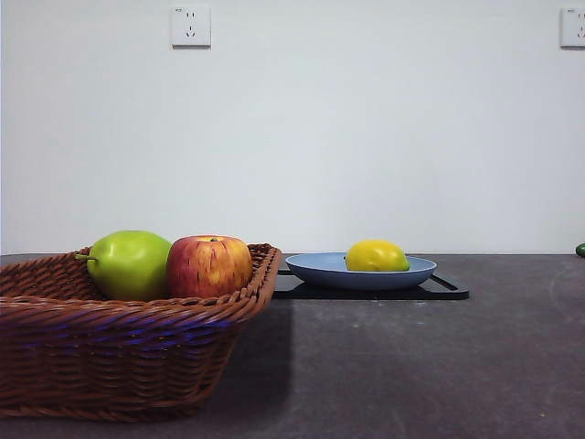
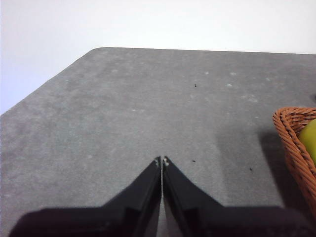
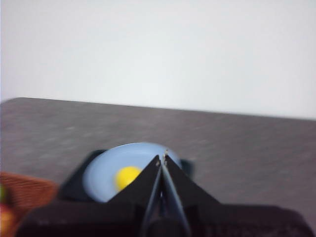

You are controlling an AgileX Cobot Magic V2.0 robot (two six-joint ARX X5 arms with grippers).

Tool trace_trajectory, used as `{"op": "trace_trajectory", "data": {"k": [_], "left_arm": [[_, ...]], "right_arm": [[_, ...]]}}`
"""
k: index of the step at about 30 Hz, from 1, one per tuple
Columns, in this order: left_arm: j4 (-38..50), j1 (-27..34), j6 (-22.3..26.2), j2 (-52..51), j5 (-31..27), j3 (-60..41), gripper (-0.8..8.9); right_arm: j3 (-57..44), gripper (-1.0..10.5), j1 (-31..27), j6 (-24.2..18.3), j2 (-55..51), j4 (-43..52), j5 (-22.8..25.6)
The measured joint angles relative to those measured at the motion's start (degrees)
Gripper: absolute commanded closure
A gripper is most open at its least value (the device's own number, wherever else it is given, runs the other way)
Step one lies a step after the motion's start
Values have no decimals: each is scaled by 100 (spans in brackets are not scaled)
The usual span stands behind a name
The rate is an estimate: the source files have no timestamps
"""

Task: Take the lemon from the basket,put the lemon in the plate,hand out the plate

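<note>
The yellow lemon (image 1: 377, 255) lies in the grey-blue plate (image 1: 315, 268), which rests on a flat black tray (image 1: 448, 290) behind and to the right of the brown wicker basket (image 1: 110, 352). In the right wrist view the plate (image 3: 106, 170) and lemon (image 3: 127, 177) show ahead of my right gripper (image 3: 162, 158), which is shut, empty and held above the table, apart from them. My left gripper (image 2: 162, 160) is shut and empty over bare table, with the basket's rim (image 2: 291, 143) off to one side. Neither arm shows in the front view.
A green pear-like fruit (image 1: 130, 263) and a red-yellow apple (image 1: 208, 265) sit in the basket. A small green thing (image 1: 580, 249) shows at the table's far right edge. A white wall with two sockets (image 1: 190, 26) stands behind the table.
</note>
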Motion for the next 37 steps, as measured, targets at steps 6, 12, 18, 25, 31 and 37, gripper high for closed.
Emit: {"op": "trace_trajectory", "data": {"k": [6,12,18,25,31,37], "left_arm": [[-2,0,0,0,0,0,804],[0,0,0,0,0,0,804],[0,0,0,0,0,0,804],[0,0,0,0,0,0,804],[0,0,0,0,0,0,804],[-2,0,0,0,0,0,804]], "right_arm": [[-326,943,-197,-219,-986,203,149],[-1757,943,-785,-223,-1694,109,-15],[-2564,943,-1097,-203,-2129,181,-706],[-2824,943,-1139,-286,-2406,199,-739],[-2940,943,-1222,-363,-2463,229,-743],[-2994,943,-1246,-356,-2463,-35,-741]]}}
